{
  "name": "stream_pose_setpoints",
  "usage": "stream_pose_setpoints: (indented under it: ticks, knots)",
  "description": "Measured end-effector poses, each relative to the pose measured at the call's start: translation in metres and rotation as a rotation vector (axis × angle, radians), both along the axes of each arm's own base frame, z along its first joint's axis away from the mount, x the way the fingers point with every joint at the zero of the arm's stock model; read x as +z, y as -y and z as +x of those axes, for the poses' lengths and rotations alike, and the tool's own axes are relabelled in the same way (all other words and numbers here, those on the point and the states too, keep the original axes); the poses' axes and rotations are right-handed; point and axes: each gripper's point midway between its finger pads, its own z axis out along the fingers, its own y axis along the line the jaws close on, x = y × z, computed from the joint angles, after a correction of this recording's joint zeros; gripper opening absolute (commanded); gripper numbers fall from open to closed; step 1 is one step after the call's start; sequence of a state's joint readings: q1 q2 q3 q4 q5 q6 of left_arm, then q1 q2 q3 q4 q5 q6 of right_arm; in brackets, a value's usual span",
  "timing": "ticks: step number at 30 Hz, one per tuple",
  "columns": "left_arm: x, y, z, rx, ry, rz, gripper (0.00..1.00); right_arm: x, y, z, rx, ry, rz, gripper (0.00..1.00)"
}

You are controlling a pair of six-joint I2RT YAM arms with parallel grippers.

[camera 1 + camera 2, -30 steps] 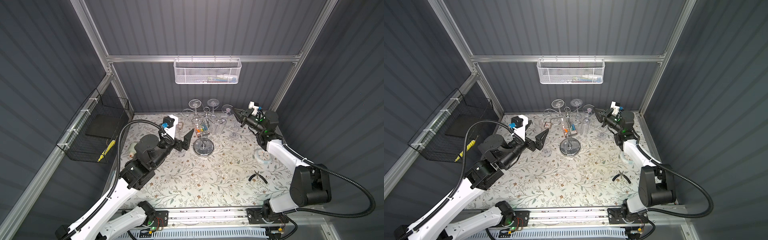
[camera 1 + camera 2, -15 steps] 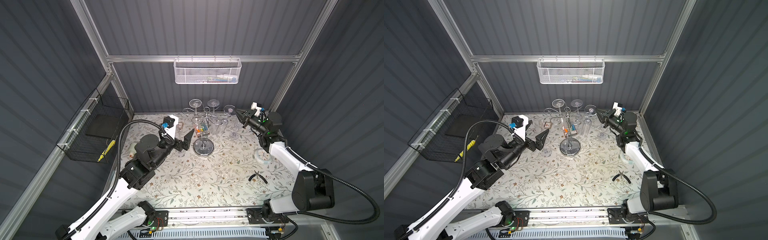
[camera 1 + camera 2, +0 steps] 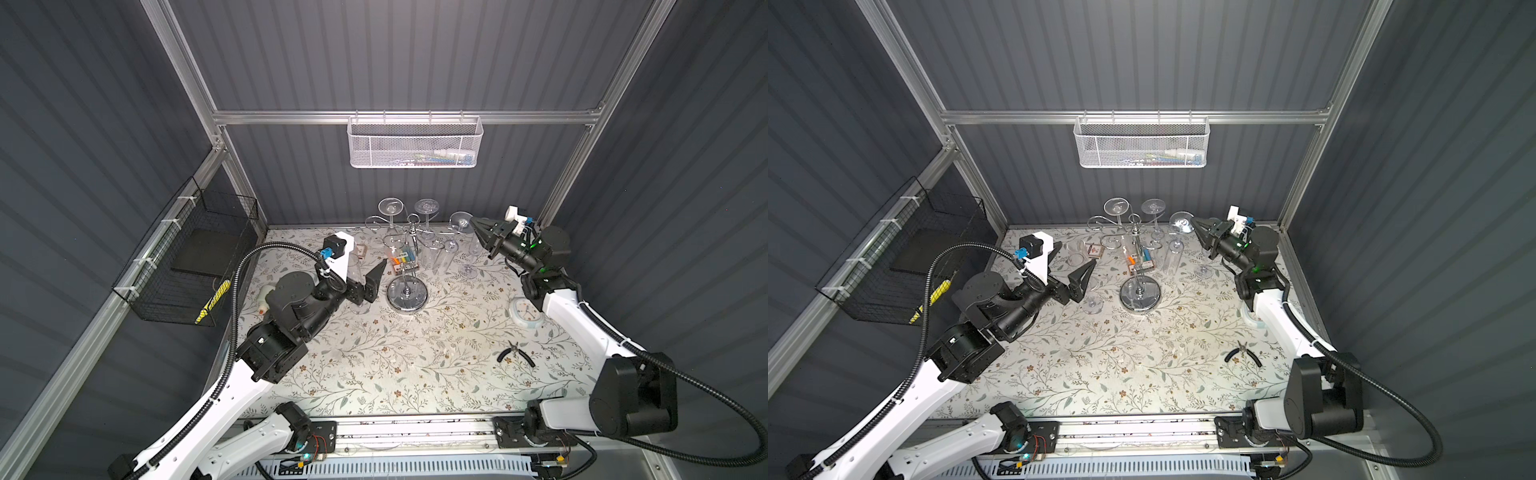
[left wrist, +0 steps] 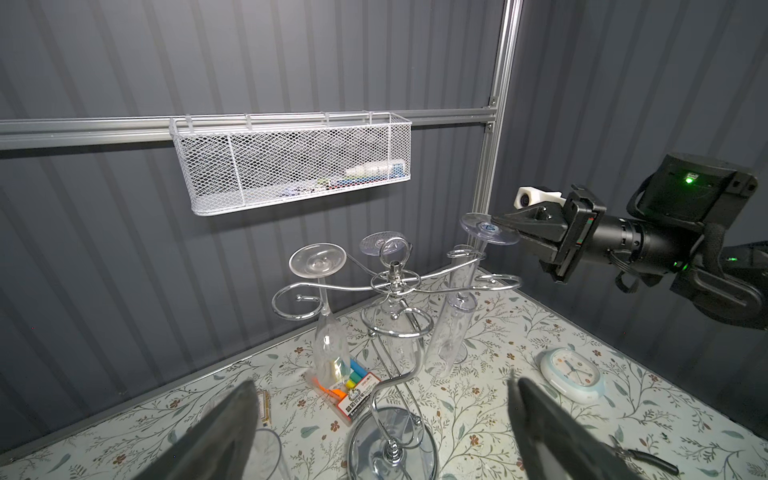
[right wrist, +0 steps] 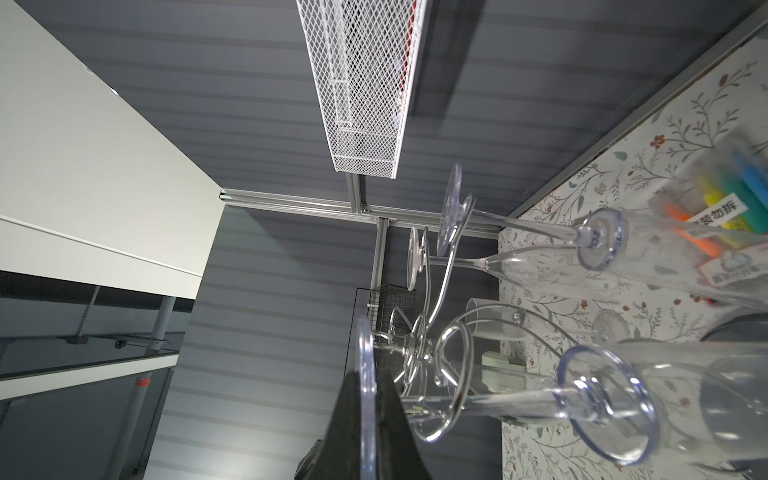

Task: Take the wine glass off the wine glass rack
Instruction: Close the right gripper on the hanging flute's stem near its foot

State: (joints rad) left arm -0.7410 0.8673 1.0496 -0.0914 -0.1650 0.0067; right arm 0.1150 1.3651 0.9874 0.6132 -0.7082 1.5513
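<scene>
right pincer point(image 4: 496, 226) grips wine glass point(image 4: 451, 328) foot edge; left pincer point(image 4: 381, 380) wide

Wine glass point(image 4: 453, 324) foot in right end effector point(image 4: 497, 227)

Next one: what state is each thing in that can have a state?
wine glass rack, upright on the table.
wine glass, upside down, tilted, stem inside a rack curl.
right hand, shut on its foot.
left hand, open, empty.
two other glasses, hanging upside down on the rack.
</scene>
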Motion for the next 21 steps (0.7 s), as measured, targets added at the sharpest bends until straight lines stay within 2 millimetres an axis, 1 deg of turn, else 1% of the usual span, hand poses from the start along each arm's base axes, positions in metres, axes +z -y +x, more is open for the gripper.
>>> stream_pose_setpoints:
  ticks: [8,11,14,19,21]
  knots:
    - [-0.001,-0.004,-0.004,0.001,0.0,-0.01,0.95,-0.007,-0.013,-0.006,0.034,-0.049,-0.014,0.0]
    - [0.0,-0.006,-0.006,0.001,0.003,-0.018,0.95,-0.005,-0.018,-0.007,0.046,-0.07,-0.022,0.0]
    - [0.002,-0.008,-0.009,0.001,0.007,-0.026,0.95,0.003,-0.021,-0.008,0.057,-0.073,-0.037,0.0]
    - [0.005,-0.012,-0.012,0.005,0.016,-0.035,0.95,0.026,-0.028,-0.008,0.081,-0.05,-0.08,0.0]
    - [0.006,-0.014,-0.013,0.008,0.019,-0.038,0.95,0.032,-0.029,-0.008,0.084,-0.047,-0.088,0.0]
